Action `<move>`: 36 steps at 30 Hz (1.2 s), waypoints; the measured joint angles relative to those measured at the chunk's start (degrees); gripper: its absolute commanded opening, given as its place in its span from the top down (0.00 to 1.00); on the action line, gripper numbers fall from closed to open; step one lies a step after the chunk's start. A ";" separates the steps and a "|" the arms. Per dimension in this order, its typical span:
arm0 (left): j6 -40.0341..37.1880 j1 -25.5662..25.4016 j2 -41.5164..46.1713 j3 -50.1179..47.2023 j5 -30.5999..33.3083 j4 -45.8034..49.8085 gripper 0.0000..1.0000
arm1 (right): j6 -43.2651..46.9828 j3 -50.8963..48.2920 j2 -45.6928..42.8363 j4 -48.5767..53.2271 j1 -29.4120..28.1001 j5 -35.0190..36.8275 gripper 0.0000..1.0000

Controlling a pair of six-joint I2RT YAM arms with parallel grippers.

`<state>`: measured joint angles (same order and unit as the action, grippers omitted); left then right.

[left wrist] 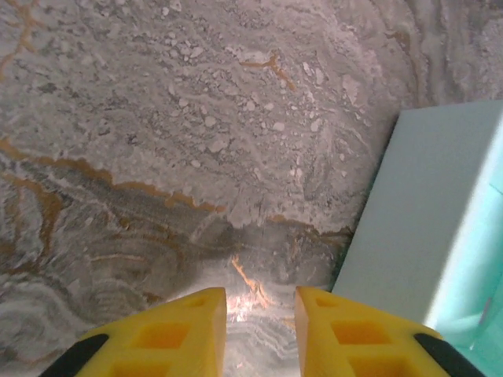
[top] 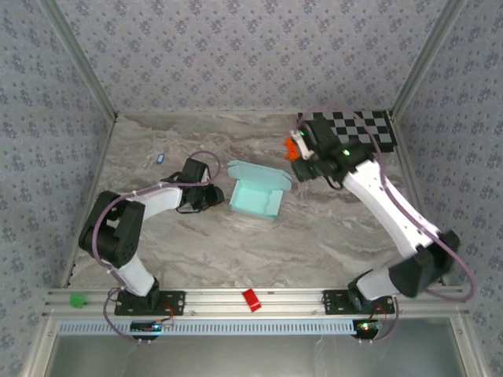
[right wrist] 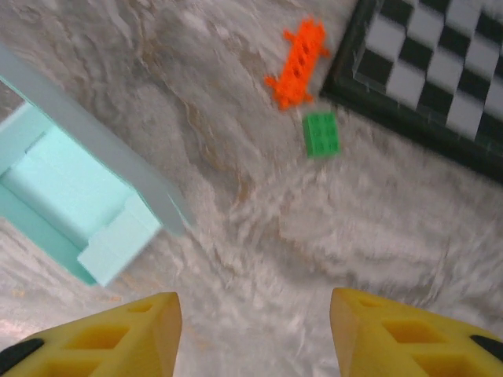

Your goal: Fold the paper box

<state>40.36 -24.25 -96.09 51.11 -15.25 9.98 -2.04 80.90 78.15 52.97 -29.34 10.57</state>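
1. Table (top: 236, 243): marble-patterned surface. It carries every item listed below.

2. Checkered board (top: 369, 126): black and white, flat at the far right corner of the table. In my right wrist view its edge (right wrist: 440, 71) runs across the upper right.

3. Paper box (top: 255, 196): pale aqua card, near the middle of the table, between my two grippers. The tray walls are raised and the inside is exposed. The lid flap stands open along the far side. In my left wrist view one plain outer wall (left wrist: 424, 220) rises at the right. In my right wrist view the open tray and a folded inner flap (right wrist: 71, 181) lie at the left.

4. Left gripper (left wrist: 260, 302): low over bare table, just beside the left wall of the paper box. The yellow fingers stand a narrow gap apart, with nothing between them. I cannot tell whether the right-hand finger touches the card.

5. Right gripper (right wrist: 255, 302): above bare table, to the right of the paper box and clear of it. The fingers are spread wide and hold nothing.

6. Orange piece (right wrist: 299, 63): toothed, lying just beside the left edge of the checkered board.

7. Green brick (right wrist: 321, 133): small and studded, just beside the orange piece.

8. Small blue item (top: 160, 158): on the far left of the table, well apart from the paper box.
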 measured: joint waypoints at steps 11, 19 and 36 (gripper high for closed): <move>0.28 -3.04 -3.45 3.82 0.00 0.24 0.82 | -22.49 -32.96 -4.24 -22.45 4.48 -9.99 0.53; 1.77 -4.98 -3.43 2.62 -0.02 -0.46 0.83 | -25.81 -31.80 6.54 -34.05 5.01 -12.52 0.54; 1.05 -6.49 8.09 -1.57 5.95 2.05 0.65 | -20.39 -17.31 19.82 -36.26 6.88 -16.39 0.55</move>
<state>41.41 -30.74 -88.01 49.54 -9.30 12.03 -22.44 63.59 97.97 16.71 -22.46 -5.82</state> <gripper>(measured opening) 0.310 0.450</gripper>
